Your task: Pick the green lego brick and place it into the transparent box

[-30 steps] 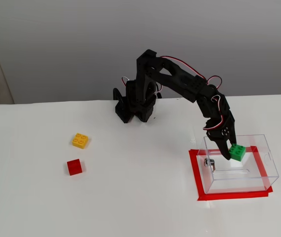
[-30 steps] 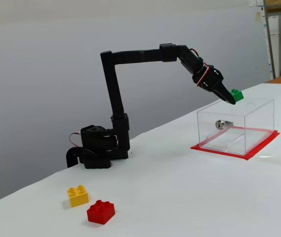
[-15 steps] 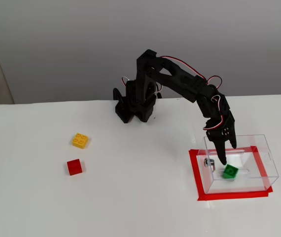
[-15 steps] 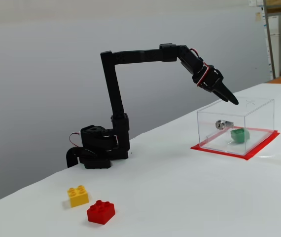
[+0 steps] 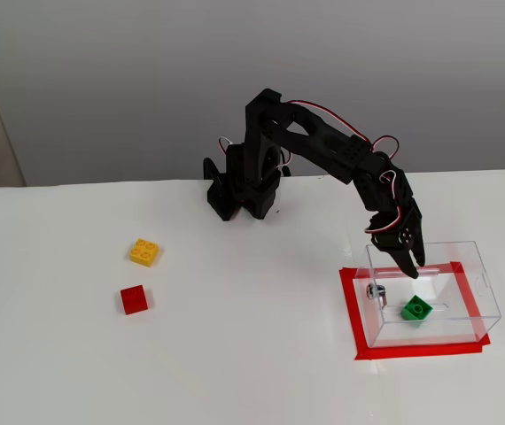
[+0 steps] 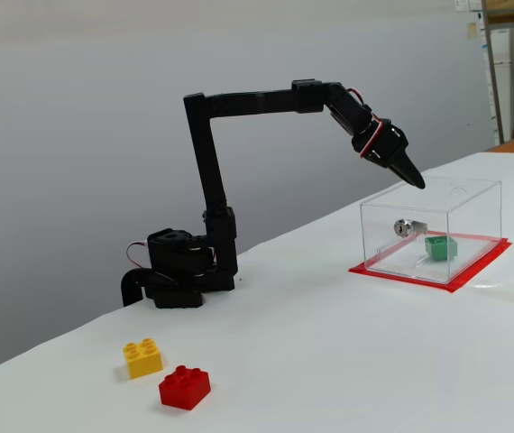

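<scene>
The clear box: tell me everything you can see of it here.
The clear box is a see-through plastic rectangle with thin walls, open on top, and a small metal fitting on one side wall. It stands upright on the white table, inside a red tape outline. The green brick lies on its floor. The robot's hand hangs at the top rim; contact unclear.

lego brick (image 5: pixel 416 309) inside box (image 5: pixel 478 266), two bricks (image 5: pixel 144 252) far left

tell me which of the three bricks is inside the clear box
The green lego brick, lying on the floor of the transparent box. The yellow brick and red brick sit out on the open table.
</scene>
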`<state>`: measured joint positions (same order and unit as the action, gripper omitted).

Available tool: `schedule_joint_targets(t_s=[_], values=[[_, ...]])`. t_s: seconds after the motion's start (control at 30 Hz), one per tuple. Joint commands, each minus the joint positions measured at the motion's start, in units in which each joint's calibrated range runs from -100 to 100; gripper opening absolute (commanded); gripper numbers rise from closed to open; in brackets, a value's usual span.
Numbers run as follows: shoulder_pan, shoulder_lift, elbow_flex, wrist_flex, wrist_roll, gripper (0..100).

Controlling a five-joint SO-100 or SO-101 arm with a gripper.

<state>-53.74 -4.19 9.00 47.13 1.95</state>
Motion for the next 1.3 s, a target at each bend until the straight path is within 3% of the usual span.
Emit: schedule_joint_targets(t_s=[0.0, 0.4, 0.77, 0.97, 1.27], values=[[1.72, -5.11, -2.4, -0.65, -0.08, 2], [11.78, -18.51, -1.23, 2.04, 0.29, 1], [29.23, -30.65, -1.14, 18.93, -0.08, 1], [37.95, -34.21, -0.96, 22.93, -0.08, 1], [51.04, -47.02, 15.95, 21.97, 0.29, 1]])
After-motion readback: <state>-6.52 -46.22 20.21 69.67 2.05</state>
